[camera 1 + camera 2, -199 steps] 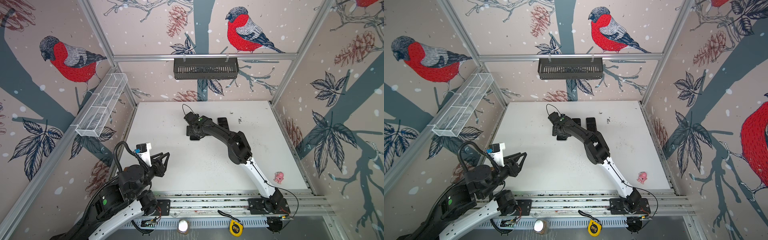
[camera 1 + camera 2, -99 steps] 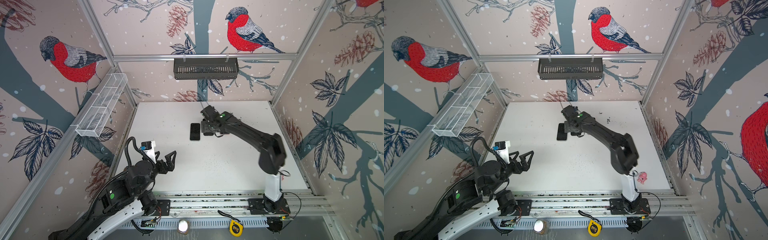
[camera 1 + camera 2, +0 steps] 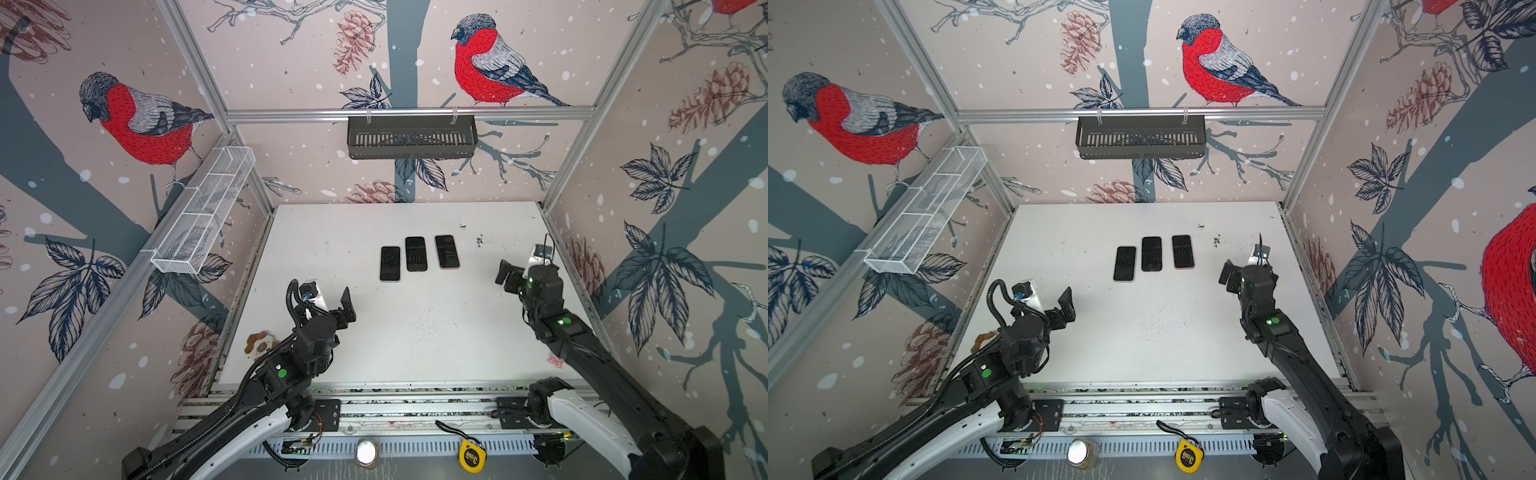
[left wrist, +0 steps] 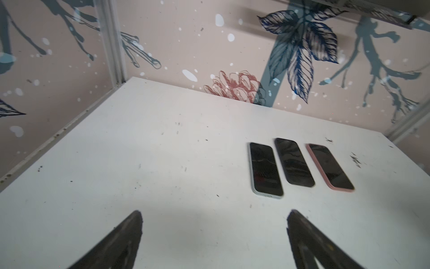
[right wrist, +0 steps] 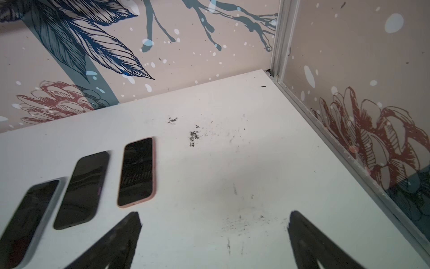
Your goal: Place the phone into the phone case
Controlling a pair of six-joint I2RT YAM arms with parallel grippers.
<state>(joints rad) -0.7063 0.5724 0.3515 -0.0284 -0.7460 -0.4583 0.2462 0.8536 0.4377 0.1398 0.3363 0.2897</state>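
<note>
Three phones lie on the one tabletop (image 3: 415, 340): one blue-cased phone (image 3: 390, 264), one black phone (image 3: 416, 254) and one pink-cased phone (image 3: 446, 251). There are two end effectors, the left end effector (image 4: 214, 213) and the right end effector (image 5: 215, 214), and two baskets on the walls, one black basket (image 3: 411, 137) and one white wire basket (image 3: 203, 212). Of the rest there is one each: one plush toy (image 3: 258, 343), one small pink thing (image 3: 555, 360), one tape measure (image 3: 471, 456) and one jar (image 3: 366, 453).

Three phones (image 3: 416, 254) lie side by side on the table (image 3: 415, 332), narrow gaps between them; bare surface rings the row, approach open from front and sides.
</note>
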